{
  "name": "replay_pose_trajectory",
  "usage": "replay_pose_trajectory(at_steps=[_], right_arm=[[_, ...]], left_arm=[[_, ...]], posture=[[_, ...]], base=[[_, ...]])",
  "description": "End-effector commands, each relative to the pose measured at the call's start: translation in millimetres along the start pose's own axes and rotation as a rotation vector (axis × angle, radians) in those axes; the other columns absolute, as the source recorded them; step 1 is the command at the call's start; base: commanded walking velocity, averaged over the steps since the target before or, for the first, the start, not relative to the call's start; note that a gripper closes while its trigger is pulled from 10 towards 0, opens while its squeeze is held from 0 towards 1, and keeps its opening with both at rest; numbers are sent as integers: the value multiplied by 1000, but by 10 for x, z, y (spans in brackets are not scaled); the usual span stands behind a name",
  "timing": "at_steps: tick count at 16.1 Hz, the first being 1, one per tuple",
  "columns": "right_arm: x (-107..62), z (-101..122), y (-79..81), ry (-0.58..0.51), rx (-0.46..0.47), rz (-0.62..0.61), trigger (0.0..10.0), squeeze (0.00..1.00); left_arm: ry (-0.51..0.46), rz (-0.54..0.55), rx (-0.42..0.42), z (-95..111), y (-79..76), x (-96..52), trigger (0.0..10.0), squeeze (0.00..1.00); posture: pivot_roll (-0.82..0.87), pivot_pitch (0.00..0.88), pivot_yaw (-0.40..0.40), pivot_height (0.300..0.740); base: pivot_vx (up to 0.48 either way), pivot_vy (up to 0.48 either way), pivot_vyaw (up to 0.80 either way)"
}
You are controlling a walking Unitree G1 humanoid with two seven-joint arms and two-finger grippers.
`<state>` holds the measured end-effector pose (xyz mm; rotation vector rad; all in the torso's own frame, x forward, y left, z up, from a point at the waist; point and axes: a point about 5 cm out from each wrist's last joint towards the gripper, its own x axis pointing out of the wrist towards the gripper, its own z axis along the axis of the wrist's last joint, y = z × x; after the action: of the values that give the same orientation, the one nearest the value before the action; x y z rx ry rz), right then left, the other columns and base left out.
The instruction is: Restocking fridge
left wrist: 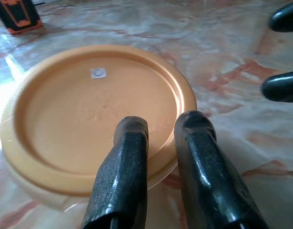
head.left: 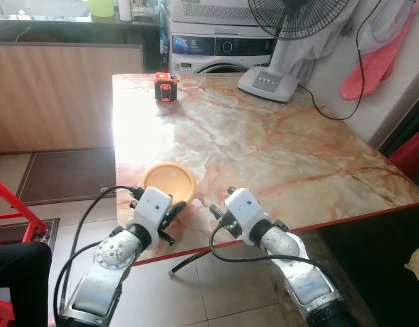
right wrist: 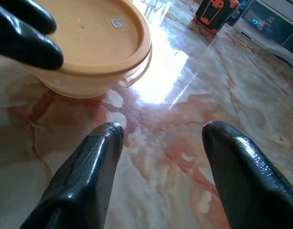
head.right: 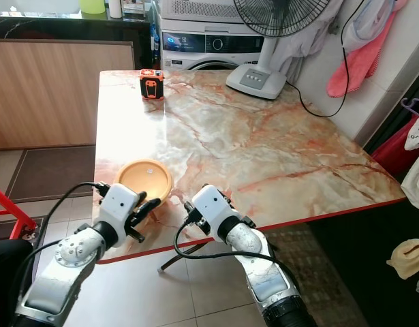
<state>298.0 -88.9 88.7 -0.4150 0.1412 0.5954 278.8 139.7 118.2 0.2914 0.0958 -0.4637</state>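
A round orange container with a lid (head.left: 168, 180) sits on the marble table (head.left: 264, 143) near its front left corner. My left gripper (head.left: 174, 216) reaches over the table's front edge to the container's near rim. In the left wrist view its fingers (left wrist: 132, 143) lie close together above the lid (left wrist: 89, 109) with nothing between them. My right gripper (head.left: 221, 201) rests just to the right of the container, a short way off, with its fingers (right wrist: 101, 148) spread wide over bare marble. The container (right wrist: 89, 28) shows beyond them.
A small orange and black device (head.left: 165, 86) stands at the far left of the table, and a fan's base (head.left: 267, 83) at the far middle. A washing machine (head.left: 223, 46) is behind. A red chair (head.left: 11, 211) stands on the floor at the left.
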Motion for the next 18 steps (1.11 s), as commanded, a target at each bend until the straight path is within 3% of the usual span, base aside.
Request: replay_pose_trajectory(at_steps=[1,4,7,10,15,18], right_arm=[[3,4,-70,1,-1,-15,10000,0],[1,5,-72,0,0,-16,10000,0],[-2,4,-72,0,2,-17,10000,0],[-5,-6,-56,2,5,-13,10000,0],[-10,-10,-59,2,6,-19,10000,0],[-13,-11,-54,0,7,-22,10000,0]], left_arm=[[-37,36,19,91,54,-11,10000,0],[-114,64,11,232,100,-5,10000,0],[-122,127,58,258,177,-28,10000,0],[-62,244,82,195,329,27,10000,0],[-31,156,54,131,225,281,10000,0],[-50,141,47,172,262,418,10000,0]], posture=[[-12,0,-146,740],[-13,0,-147,740],[-14,0,-145,740],[-13,0,-145,740],[-28,0,-134,740],[-39,0,-129,740]], base=[[0,0,0],[0,0,0],[0,0,0],[0,0,0],[0,0,0],[0,0,0]])
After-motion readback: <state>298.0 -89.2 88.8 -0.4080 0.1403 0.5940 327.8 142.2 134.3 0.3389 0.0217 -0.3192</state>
